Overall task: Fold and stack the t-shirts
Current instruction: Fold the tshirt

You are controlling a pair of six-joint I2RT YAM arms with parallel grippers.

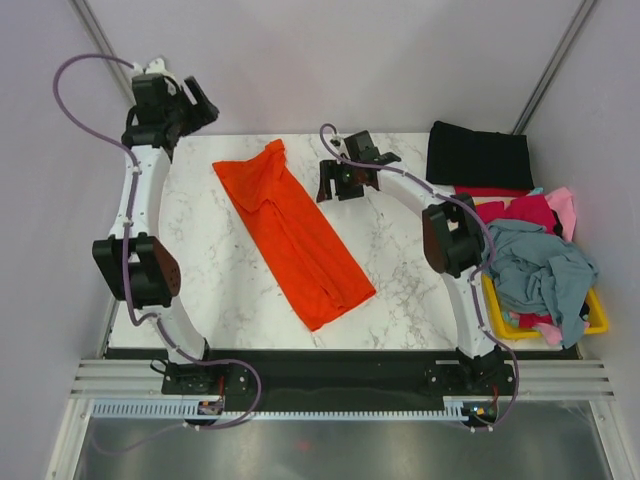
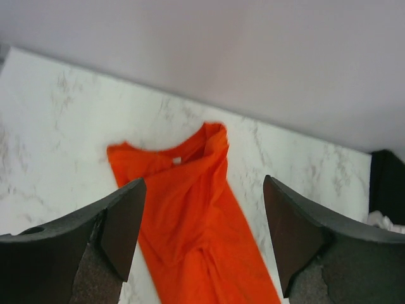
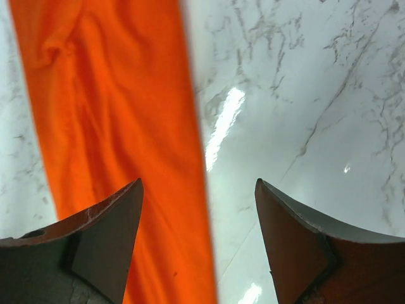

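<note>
Right gripper (image 3: 199, 190) gapes above orange shirt (image 3: 107, 114) (both ends cropped off).

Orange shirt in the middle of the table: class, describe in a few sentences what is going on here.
Two robot arms are folding t-shirts. The orange t-shirt lies on the marble table as a long diagonal strip, folded lengthwise. The left gripper and right gripper both stand open near it, holding nothing. A folded black t-shirt lies at the far right corner, and a heap of unfolded shirts fills the yellow bin.
</note>
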